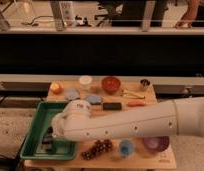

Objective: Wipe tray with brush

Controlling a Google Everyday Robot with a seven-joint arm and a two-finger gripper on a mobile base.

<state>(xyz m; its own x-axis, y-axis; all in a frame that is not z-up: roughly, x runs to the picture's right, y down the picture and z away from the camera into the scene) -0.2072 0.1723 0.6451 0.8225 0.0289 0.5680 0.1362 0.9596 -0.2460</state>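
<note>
The green tray (34,125) sits at the left end of the wooden table. My white arm reaches in from the right, and its wrist bends down above the tray. My gripper (48,141) is well above the tray, near its front half. The small dark shape (45,147) over the tray is the gripper itself. It may hold the brush, but I cannot tell it apart from the gripper's own dark parts. The arm hides the right part of the tray.
On the table behind the arm are an orange item (55,87), a white cup (85,81), a red bowl (110,84), a metal cup (144,84), blue pads (93,99) and a flat black block (112,106). In front are dark grapes (97,148), a blue cup (126,146) and a purple bowl (155,144).
</note>
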